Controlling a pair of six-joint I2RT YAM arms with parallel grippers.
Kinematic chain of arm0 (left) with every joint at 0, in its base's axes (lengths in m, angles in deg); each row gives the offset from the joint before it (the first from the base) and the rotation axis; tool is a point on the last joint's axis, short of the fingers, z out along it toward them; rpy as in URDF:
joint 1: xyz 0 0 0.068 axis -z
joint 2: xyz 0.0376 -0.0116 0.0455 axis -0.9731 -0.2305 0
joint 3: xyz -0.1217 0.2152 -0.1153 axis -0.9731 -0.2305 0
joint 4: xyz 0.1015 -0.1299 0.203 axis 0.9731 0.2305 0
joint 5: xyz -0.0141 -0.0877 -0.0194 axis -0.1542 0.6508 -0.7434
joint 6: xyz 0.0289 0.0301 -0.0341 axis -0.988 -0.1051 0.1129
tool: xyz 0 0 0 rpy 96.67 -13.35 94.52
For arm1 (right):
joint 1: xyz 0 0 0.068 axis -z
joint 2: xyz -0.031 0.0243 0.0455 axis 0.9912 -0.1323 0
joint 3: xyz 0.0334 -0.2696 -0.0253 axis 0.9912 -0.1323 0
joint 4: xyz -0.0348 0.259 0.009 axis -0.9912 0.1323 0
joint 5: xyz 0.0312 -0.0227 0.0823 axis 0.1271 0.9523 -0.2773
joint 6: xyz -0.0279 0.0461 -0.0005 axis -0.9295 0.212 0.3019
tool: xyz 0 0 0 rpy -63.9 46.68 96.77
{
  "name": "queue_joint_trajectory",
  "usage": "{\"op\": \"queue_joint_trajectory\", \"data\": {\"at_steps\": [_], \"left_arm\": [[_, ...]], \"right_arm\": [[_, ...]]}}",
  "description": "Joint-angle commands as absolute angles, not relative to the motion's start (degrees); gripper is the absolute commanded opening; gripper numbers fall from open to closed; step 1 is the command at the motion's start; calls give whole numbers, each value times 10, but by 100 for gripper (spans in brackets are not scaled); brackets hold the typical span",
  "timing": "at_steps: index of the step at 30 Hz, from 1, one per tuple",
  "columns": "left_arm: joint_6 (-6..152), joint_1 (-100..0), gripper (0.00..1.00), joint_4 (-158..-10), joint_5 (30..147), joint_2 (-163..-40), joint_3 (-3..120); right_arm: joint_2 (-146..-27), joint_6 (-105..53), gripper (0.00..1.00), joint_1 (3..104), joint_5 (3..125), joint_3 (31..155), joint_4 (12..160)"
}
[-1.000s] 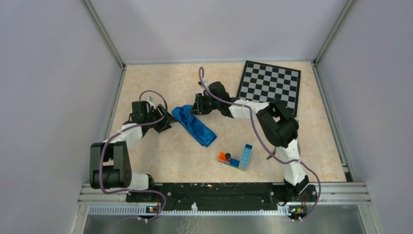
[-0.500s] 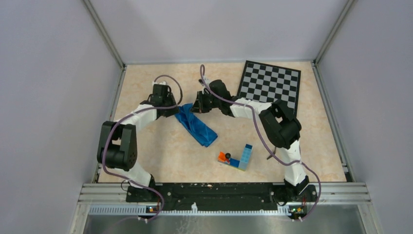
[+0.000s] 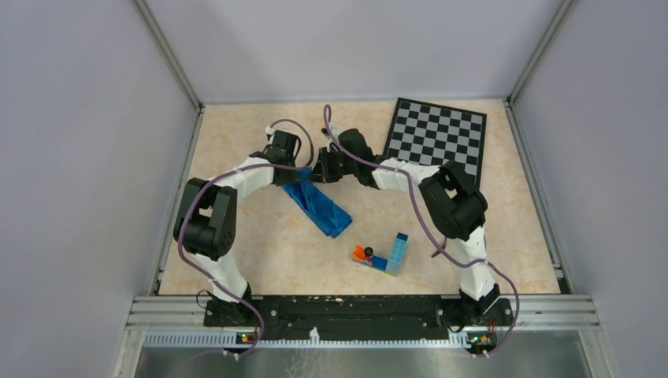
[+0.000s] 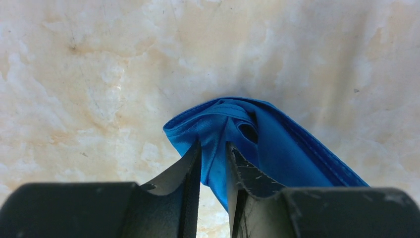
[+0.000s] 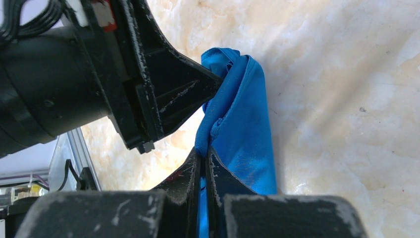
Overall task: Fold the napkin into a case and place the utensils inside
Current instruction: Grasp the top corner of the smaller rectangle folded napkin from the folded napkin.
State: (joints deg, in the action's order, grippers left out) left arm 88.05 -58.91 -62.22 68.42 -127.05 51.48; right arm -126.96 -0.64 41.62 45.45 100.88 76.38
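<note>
On the table (image 3: 252, 244) middle, napkin (image 3: 318, 204) bunched into a long crumpled strip, left gripper (image 4: 213, 147) closing on a fold at its far end, right gripper (image 5: 203, 154) clenched on the thin edge of the same end, the two grippers very close together, toy bricks (image 3: 387, 257) nearby.

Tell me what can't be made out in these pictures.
- Fork and knife: only part of one shows, beside the right arm in the top view; whether the napkin hides the other is unclear.
- Napkin's far end, top view: under the left gripper and right gripper.
- Rest of napkin, left wrist view: behind that gripper's body.
- Dark piece on the bricks, top view: too small.
</note>
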Motion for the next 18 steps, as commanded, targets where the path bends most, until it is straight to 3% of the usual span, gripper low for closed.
{"op": "queue_joint_trajectory", "data": {"at_steps": [1,8,15,18], "left_arm": [[872,-575,29,-595,626,-1286,544],[870,-556,21,-577,580,-1304,560],[858,-555,0,-587,583,-1301,559],[854,-557,0,-611,610,-1283,540]], "right_arm": [[-1252,-5,0,411,450,1031,750],[-1256,-4,0,411,447,1031,748],[-1262,-12,0,411,452,1033,756],[-1266,-16,0,409,456,1037,759]]}}
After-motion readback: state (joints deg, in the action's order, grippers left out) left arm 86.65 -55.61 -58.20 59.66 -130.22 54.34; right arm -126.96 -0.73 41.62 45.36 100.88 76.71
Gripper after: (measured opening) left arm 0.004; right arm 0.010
